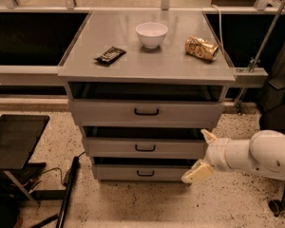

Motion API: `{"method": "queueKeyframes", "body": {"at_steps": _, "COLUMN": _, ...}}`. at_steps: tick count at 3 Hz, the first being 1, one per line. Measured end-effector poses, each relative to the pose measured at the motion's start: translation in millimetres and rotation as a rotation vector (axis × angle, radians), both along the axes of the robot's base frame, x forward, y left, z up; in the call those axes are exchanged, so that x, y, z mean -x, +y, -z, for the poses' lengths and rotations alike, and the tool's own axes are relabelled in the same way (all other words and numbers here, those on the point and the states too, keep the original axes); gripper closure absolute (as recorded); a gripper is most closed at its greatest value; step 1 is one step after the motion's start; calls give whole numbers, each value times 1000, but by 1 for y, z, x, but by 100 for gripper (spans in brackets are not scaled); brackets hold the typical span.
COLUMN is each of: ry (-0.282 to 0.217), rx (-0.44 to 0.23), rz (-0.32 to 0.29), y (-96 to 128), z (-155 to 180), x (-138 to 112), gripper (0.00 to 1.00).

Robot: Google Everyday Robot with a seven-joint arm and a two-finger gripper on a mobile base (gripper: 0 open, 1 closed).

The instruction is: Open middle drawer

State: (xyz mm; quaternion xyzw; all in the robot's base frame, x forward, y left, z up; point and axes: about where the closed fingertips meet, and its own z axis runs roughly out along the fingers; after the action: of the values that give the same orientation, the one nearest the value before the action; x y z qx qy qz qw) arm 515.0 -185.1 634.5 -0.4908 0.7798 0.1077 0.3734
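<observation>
speckled floor (pixel 237 205) under a grey cabinet (pixel 147 63), gripper (pixel 203 154) spread wide and empty just beside the middle drawer (pixel 115 147)

My gripper (pixel 203 154) hangs at the cabinet's right edge, cream matt-plastic fingers spread apart, on a smooth, glossy white arm shell (pixel 270 156). Just left of it, the middle drawer (pixel 109 147) looks like dull grey painted metal with a black handle (pixel 145 147). Above it I see a glazed white bowl (pixel 151 34) and a crinkled, shiny foil packet (pixel 201 48). Below it is a speckled stone floor (pixel 228 203).
</observation>
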Motion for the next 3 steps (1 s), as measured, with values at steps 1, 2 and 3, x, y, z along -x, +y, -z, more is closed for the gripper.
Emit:
{"method": "queueKeyframes", "body": {"at_steps": 1, "ry": -82, "rx": 16, "rz": 122, "y": -11, "z": 19, "x": -55, "gripper": 0}}
{"method": "queueKeyframes", "body": {"at_steps": 2, "ry": -82, "rx": 16, "rz": 122, "y": -11, "z": 19, "x": -55, "gripper": 0}}
{"method": "queueKeyframes", "body": {"at_steps": 3, "ry": -74, "rx": 48, "rz": 89, "y": 5, "z": 37, "x": -71, "gripper": 0}}
